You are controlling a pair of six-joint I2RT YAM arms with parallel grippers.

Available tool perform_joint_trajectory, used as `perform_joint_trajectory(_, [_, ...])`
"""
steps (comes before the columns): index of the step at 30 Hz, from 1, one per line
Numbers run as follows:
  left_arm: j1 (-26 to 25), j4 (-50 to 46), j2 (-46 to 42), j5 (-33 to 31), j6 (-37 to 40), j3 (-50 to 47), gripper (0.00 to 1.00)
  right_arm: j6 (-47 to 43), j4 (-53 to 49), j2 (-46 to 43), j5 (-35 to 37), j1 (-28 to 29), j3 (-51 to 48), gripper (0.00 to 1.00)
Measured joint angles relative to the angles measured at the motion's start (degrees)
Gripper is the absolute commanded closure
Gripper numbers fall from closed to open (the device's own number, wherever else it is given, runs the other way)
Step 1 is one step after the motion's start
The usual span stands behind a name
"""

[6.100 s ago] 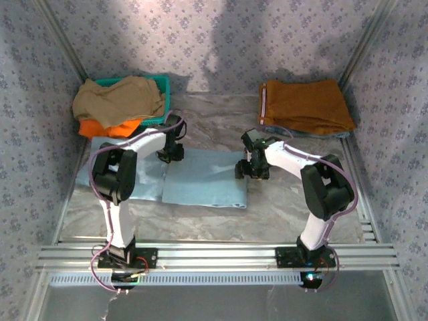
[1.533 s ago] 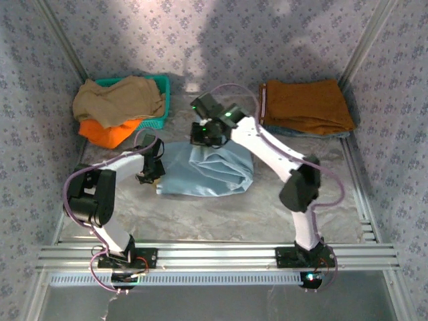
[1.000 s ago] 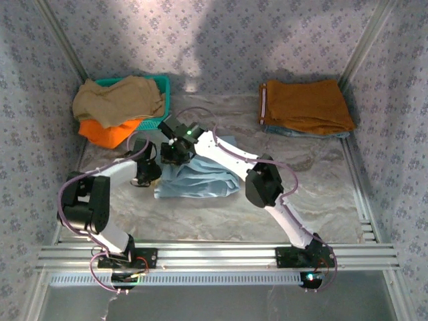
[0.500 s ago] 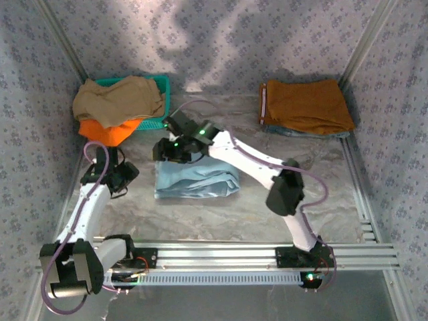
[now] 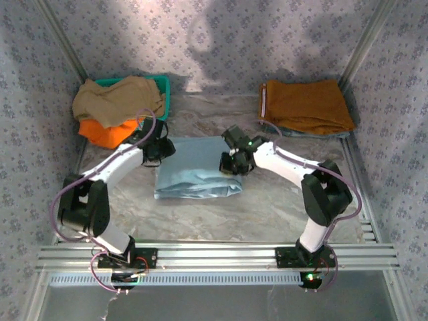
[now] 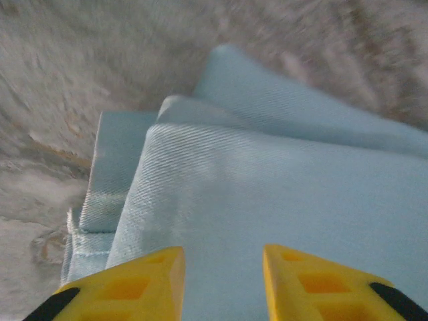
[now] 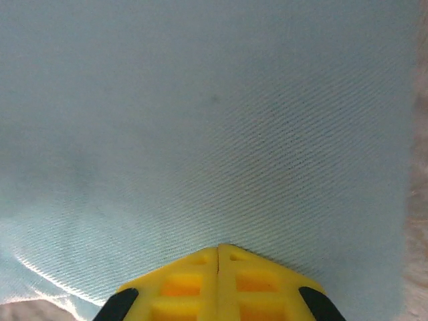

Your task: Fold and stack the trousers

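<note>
white arms [image 5: 120, 160], black joints [image 5: 326, 194], yellow claws [image 6: 221, 257] [image 7: 218, 253]

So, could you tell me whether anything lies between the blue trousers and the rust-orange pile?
Nothing visible does except the right arm itself: its shut hand sits at the trousers' right edge, and marble tabletop runs to the rust-orange pile.

We look down on the trousers [image 7: 200, 120], pale blue twill lying smooth across nearly the whole view. Our right gripper [image 7: 218, 253] sits over the near part of the cloth, its yellow jaws pressed tight together. A strip of mottled table [image 7: 420, 200] shows past the cloth's right edge.
</note>
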Motion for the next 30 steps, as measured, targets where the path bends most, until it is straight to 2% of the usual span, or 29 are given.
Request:
perform_joint_trajectory(5, [1.11, 9.35, -0.59, -0.04, -3.52, -13.99, 0.71, 0.61, 8.17, 0.02, -1.27, 4.15, -10.10, 1.00])
perform_joint_trajectory(11, [1.22, 16.59, -4.87, -0.68, -4.26, -20.79, 0.68, -0.28, 14.47, -0.79, -7.78, -0.31, -14.05, 1.00])
perform_joint_trajectory(14, [1.16, 16.22, -7.13, -0.37, -3.34, -22.27, 0.57, -1.86, 14.69, -0.90, -9.81, -1.97, -14.08, 1.00])
perform_joint_trajectory(16, [0.76, 13.27, -9.38, -0.76, -2.49, -22.14, 0.39, -3.19, 13.03, -1.27, -9.94, -2.27, -13.38, 1.00])
perform_joint_trajectory(18, [-0.07, 8.09, -12.09, -1.75, -0.85, -20.92, 0.28, -4.46, 9.70, -2.27, -9.29, -2.34, -12.13, 1.00])
perform_joint_trajectory(21, [-2.58, -0.11, -15.63, -3.30, 1.70, -15.32, 0.25, -6.36, 3.45, -5.64, -7.41, -2.43, -9.73, 1.00])
perform_joint_trajectory(24, [-6.34, -4.57, -17.31, -4.57, 3.45, -8.46, 0.31, -7.89, -0.74, -10.36, -5.81, -2.91, -7.21, 1.00])
perform_joint_trajectory(27, [-11.61, -5.53, -16.98, -4.72, 4.02, -4.94, 0.50, -8.50, -1.77, -13.29, -4.90, -3.67, -6.43, 1.00])
perform_joint_trajectory(29, [-15.82, -5.27, -15.21, -4.22, 4.31, -4.66, 0.69, -8.50, -1.68, -13.25, -4.81, -4.00, -7.08, 1.00])
perform_joint_trajectory(30, [-17.29, -5.07, -14.05, -3.96, 3.87, -4.76, 0.75, -8.50, -1.46, -13.05, -4.81, -4.02, -7.89, 1.00])
